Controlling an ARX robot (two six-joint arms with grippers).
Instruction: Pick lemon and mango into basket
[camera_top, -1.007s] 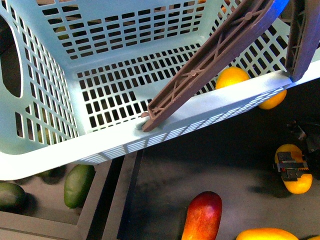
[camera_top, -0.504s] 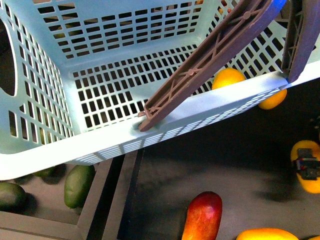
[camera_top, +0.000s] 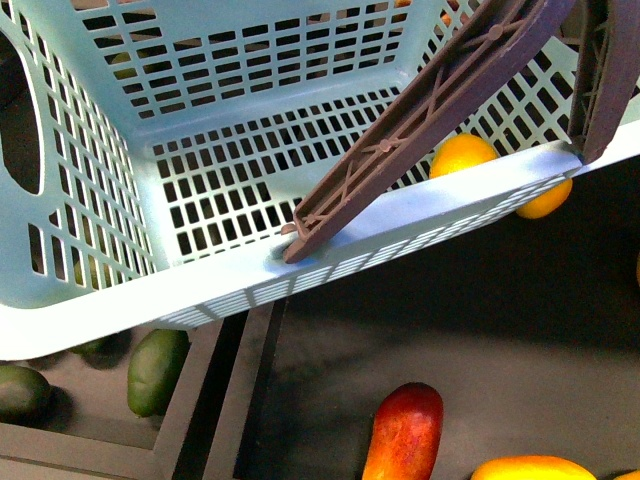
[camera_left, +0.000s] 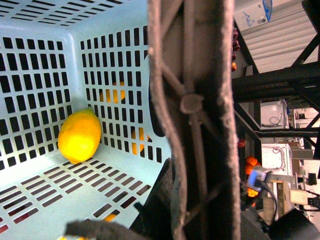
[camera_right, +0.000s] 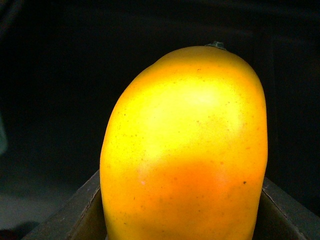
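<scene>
The pale teal basket (camera_top: 120, 300) fills the upper front view, tilted, with its brown handles (camera_top: 420, 110) raised. My left gripper (camera_left: 192, 220) is shut on one brown handle (camera_left: 200, 100), which runs through its jaws. The lemon (camera_top: 463, 155) lies inside the basket on the slotted floor; in the left wrist view the lemon (camera_left: 80, 136) rests against a wall. My right gripper (camera_right: 182, 220) is shut on the mango (camera_right: 185, 145), which stands between its dark fingers (camera_right: 75, 215) over a dark background. The right gripper and its mango are outside the front view.
A dark red mango (camera_top: 405, 430) and another yellow mango (camera_top: 533, 468) lie on the dark surface near the front edge. A yellow-orange fruit (camera_top: 545, 200) sits just under the basket's rim. Two green fruits (camera_top: 157, 370) (camera_top: 20, 392) lie in a tray at the left.
My right gripper, holding the mango, has moved rightward and left the front view. The basket has shifted only slightly.
</scene>
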